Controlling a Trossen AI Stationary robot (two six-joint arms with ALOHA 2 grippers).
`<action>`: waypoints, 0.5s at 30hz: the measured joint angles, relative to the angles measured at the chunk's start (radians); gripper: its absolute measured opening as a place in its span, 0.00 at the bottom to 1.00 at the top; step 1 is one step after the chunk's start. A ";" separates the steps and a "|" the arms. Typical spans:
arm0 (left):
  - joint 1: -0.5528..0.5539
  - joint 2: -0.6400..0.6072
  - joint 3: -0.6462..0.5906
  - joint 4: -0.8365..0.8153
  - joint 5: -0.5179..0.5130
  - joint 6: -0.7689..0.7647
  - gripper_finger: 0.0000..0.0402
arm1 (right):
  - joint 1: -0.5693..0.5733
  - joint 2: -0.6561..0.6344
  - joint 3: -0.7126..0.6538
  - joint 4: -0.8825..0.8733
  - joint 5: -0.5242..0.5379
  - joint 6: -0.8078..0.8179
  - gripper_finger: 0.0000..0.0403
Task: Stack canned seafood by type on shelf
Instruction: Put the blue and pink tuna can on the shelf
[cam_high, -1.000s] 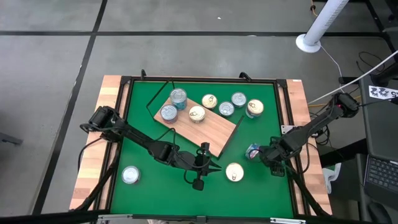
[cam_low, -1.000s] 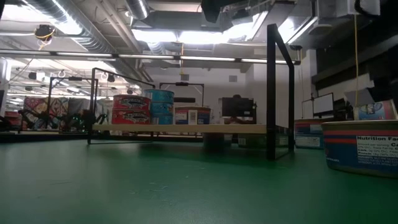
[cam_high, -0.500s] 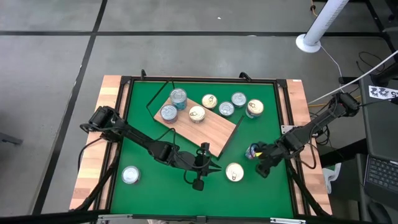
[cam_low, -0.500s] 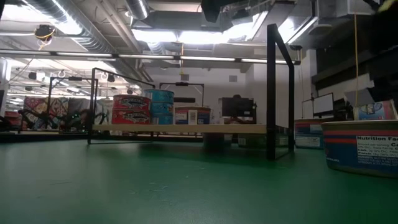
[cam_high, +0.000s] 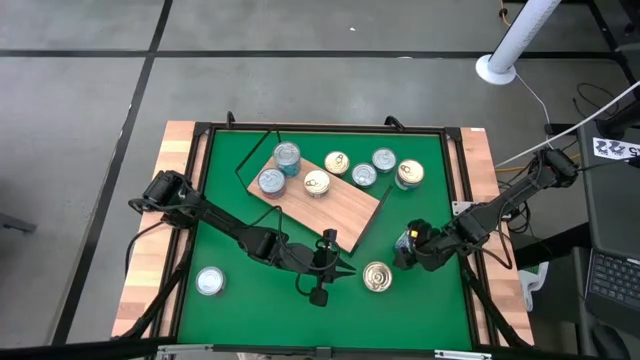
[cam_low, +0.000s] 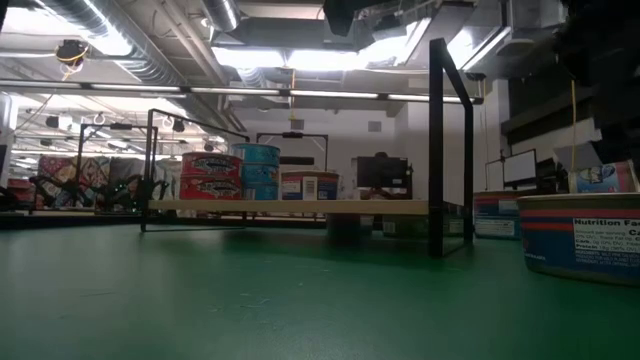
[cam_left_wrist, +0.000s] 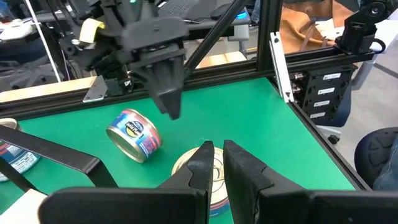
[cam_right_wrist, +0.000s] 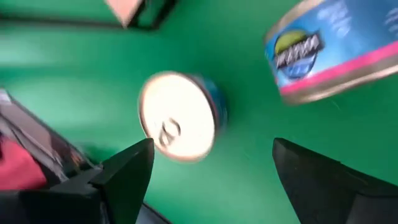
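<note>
The wood-grain shelf (cam_high: 330, 205) lies slanted on the green mat, with several tins (cam_high: 287, 154) on its far-left part and four more (cam_high: 384, 159) beside its far-right edge. A gold-lidded tin (cam_high: 377, 277) stands near the front. A blue-and-pink tin (cam_high: 406, 243) lies on its side to the right of the shelf. A silver tin (cam_high: 209, 281) stands front left. My right gripper (cam_right_wrist: 211, 168) hangs open over the mat, close by the tipped tin (cam_right_wrist: 339, 53) and the gold-lidded tin (cam_right_wrist: 180, 115). My left gripper (cam_left_wrist: 215, 155) is shut, just left of the gold-lidded tin (cam_left_wrist: 186, 168).
Black frame rails (cam_high: 470, 200) and pale wooden side rails (cam_high: 150, 260) border the mat. The shelf's thin dark posts (cam_low: 437, 150) rise above the board. Open green mat lies between the silver tin and my left arm (cam_high: 250, 240).
My right gripper has moved toward the table's left and a little toward the far edge, turning as it went, and now hangs by the tin lying on its side. The tins and my left arm have kept still.
</note>
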 joint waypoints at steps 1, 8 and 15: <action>0.000 0.000 0.000 0.000 0.000 0.003 0.08 | 0.000 0.000 0.000 -0.001 0.026 0.035 0.82; 0.001 0.000 0.000 0.000 0.000 0.018 0.08 | 0.000 0.000 0.000 -0.089 0.073 0.266 0.82; 0.001 0.000 0.000 -0.008 0.000 0.062 0.08 | 0.000 0.003 0.000 -0.186 0.057 0.436 0.82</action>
